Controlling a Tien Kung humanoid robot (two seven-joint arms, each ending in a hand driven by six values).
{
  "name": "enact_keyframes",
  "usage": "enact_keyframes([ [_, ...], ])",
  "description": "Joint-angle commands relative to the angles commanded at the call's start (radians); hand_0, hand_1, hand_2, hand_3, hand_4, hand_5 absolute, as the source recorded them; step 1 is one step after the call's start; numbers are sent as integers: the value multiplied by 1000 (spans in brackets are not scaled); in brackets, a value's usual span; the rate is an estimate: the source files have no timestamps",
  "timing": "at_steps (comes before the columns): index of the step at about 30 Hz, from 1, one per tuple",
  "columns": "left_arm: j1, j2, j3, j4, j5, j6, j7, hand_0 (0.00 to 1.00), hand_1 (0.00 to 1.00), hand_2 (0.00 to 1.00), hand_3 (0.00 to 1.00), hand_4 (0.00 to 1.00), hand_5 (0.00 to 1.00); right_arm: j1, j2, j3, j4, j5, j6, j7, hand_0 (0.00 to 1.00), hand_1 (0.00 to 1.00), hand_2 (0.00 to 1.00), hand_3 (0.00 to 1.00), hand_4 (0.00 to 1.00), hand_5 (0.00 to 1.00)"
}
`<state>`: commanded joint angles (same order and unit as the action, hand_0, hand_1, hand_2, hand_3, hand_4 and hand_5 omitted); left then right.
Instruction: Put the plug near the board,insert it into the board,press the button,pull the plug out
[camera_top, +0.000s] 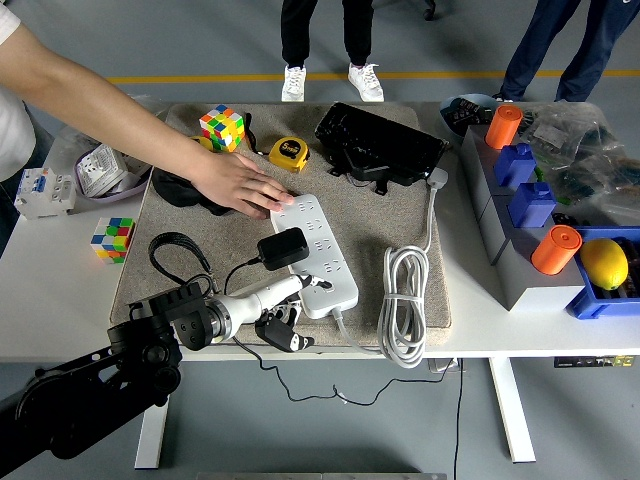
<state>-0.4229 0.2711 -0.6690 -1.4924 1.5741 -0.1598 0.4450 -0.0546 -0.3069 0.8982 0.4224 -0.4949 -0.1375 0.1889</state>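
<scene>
Your left hand (285, 322), white-shelled with black fingers, sits low at the near end of the long white plastic power board (317, 253), one finger stretched out onto the board, the others curled and holding nothing. Just beyond the hand and slightly to its outer side, the black block-shaped plug (282, 248) rests on the left edge of the board, roughly at mid-length. It looks seated in a socket, though from this height you cannot tell for sure how deep it goes. Its thin black cable (180, 255) loops away over the beige mat (200, 240) to the left of your wrist.

So bringing the plug to the board is done, and insertion appears done. The outstretched fingertip lies on the board's near end, where its button probably is; whether it has been pressed cannot be read here. Treat the press as unconfirmed, and pulling the plug out is clearly left.

Far beyond your hand, a person's hand (240, 185) presses flat on the board's far end, apparently steadying it. Your right arm is not visible.
</scene>
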Motion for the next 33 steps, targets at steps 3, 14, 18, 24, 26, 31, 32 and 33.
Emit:
enact_keyframes([
  [3,-3,-2,2,1,-1,2,-5,47,42,139,913,773,2,0,0,1,0,0,0,1,600,606,554,546,753,244],
  [14,-8,-3,7,10,4,-9,7,48,41,137,905,771,2,1,-1,7,5,-4,-1,2,602,605,554,545,751,244],
  [18,-12,-3,9,11,8,-14,12,48,43,139,903,774,2,1,-2,7,6,-4,-2,3,601,605,555,546,752,244],
  [24,-17,-1,14,14,9,-18,16,48,43,138,896,773,2,3,-2,13,11,-10,-1,3,600,605,555,546,752,244],
  [26,-18,-2,15,16,8,-20,18,48,43,138,896,773,2,3,-3,14,11,-10,-2,3,600,605,555,546,752,244],
  [31,-19,-1,17,15,4,-24,23,48,42,137,894,772,2,2,-4,14,12,-9,-2,4,600,604,554,546,752,244],
  [32,-20,-1,18,15,4,-24,23,48,42,137,894,772,2,2,-4,14,11,-9,-2,4,600,604,554,546,752,244],
  [33,-20,-1,17,14,7,-25,22,48,42,137,894,772,2,2,-4,13,11,-9,-2,4,600,604,554,546,752,244],
])
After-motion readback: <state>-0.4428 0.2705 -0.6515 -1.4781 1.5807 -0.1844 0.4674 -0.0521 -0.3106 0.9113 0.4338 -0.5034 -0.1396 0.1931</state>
